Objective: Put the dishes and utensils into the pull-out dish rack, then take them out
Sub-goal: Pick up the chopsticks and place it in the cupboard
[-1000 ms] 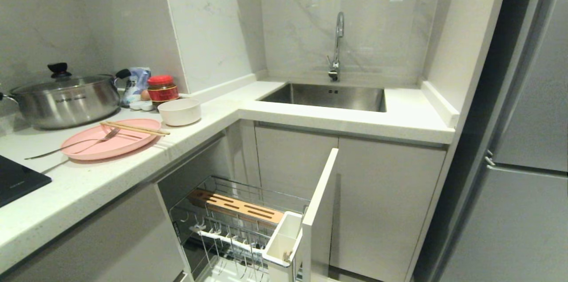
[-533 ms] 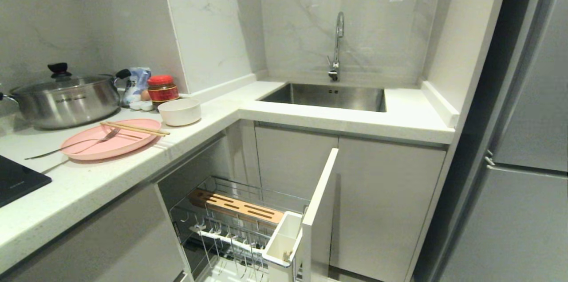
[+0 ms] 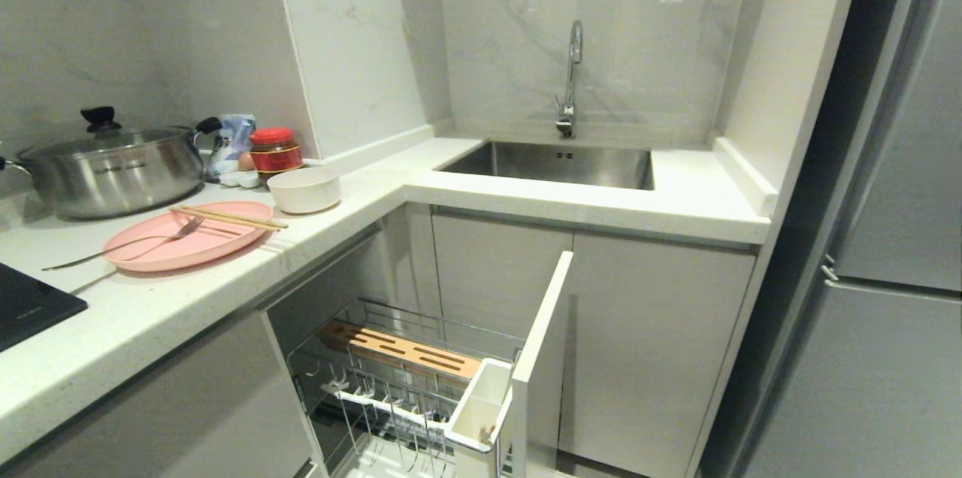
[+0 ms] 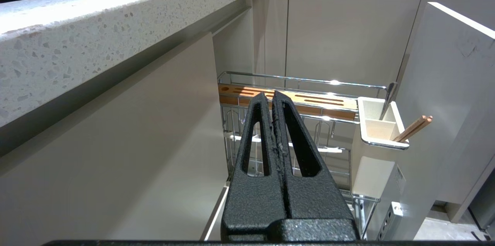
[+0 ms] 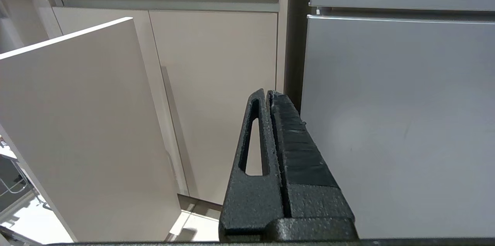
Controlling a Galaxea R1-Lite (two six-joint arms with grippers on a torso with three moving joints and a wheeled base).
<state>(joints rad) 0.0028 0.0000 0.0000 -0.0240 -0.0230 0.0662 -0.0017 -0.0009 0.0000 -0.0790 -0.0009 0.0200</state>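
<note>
Left pincer (image 4: 273, 97): low centre of left wrist view, fingers pressed together, holding nothing, aimed at the rack.
Right pincer (image 5: 267, 95): low centre of right wrist view, fingers pressed together, empty, facing cabinet doors and a grey fridge (image 5: 398, 122).
Pull-out dish rack (image 3: 398, 380): bottom centre of head view, drawn out below the surface, wooden strip (image 3: 398, 349) across its far side, no plate or bowl in the wires.
Utensil holder (image 4: 377, 149): right of left wrist view, against the white cabinet front (image 3: 543, 358); wooden stick ends and a slim metal handle poking out.
Pink plate (image 3: 188, 237): left of head view, flat on the surface (image 3: 150, 305).
Fork (image 3: 124, 245): lying across the plate, handle past its left rim.
Chopsticks (image 3: 229, 217): resting on the plate's far rim.
Bowl (image 3: 304, 189): upright, just beyond the plate.
Steel pot (image 3: 109, 166): far left, lidded.
Sink (image 3: 556, 162): upper centre, tap behind.
</note>
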